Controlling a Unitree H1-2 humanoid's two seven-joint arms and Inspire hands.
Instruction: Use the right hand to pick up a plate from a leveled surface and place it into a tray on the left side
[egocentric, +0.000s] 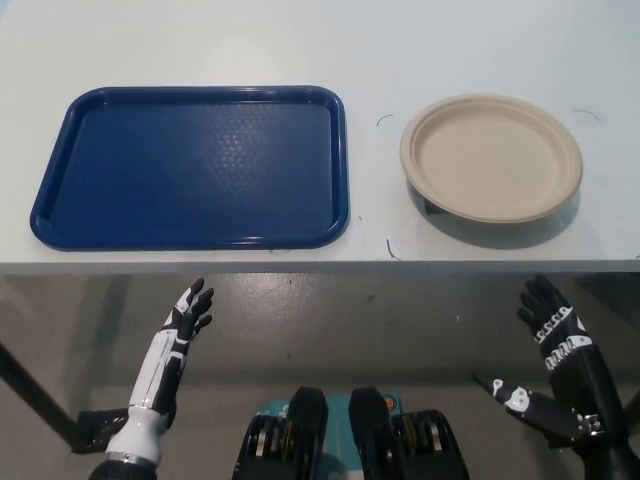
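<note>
Both hands are seen nearest the camera, held low in front of the worktop's near edge and over the grey floor (400, 330). At about 7 o'clock in the head view, the white left hand (187, 313) is raised with its fingers spread apart and nothing held. At about 4 o'clock, the black right hand (556, 335) is likewise held open, its fingers close together and pointing toward the worktop, with nothing grasped; its thumb is turned inward. Neither hand is touching the worktop.

Beyond them, the pale worktop (380, 60) is seen filling the upper half of the view. A beige plate (491, 157) is set at about 2 o'clock; it seems to rest on a low dark base, which is shown only as a shadowed edge beneath its near rim. A blue tray (190, 167) is laid flat at about 10 o'clock, well apart from the plate, with bare worktop between them. Nothing is carried in the tray.
</note>
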